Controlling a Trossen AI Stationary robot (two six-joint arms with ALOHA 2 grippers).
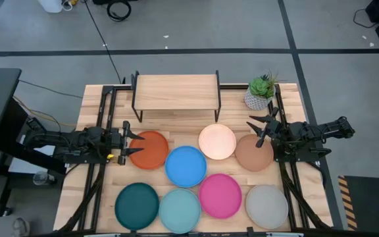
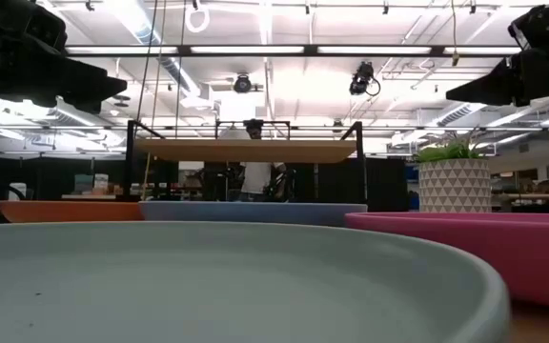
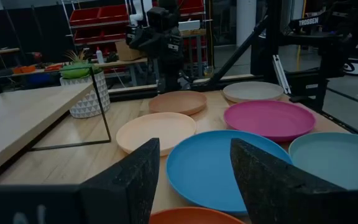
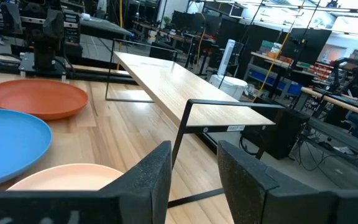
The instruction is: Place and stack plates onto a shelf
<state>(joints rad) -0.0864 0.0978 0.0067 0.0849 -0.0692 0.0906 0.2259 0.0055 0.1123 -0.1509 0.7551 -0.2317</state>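
Eight plates lie flat on the slatted table: orange (image 1: 149,149), blue (image 1: 185,166), peach (image 1: 217,141), brown (image 1: 254,153), dark teal (image 1: 137,205), light teal (image 1: 179,210), pink (image 1: 220,195), grey (image 1: 266,206). The shelf (image 1: 176,92) stands on its black legs at the far edge with nothing on top. My left gripper (image 3: 194,180) is open, raised over the orange plate's left rim (image 3: 191,216) and pointing right. My right gripper (image 4: 194,171) is open, raised over the brown plate's far edge and pointing left past the peach plate (image 4: 67,177).
A potted plant (image 1: 262,92) in a white patterned pot stands just right of the shelf. Black rails run along the table's left and right sides under the arms. Bare tabletop lies between the shelf and the far row of plates.
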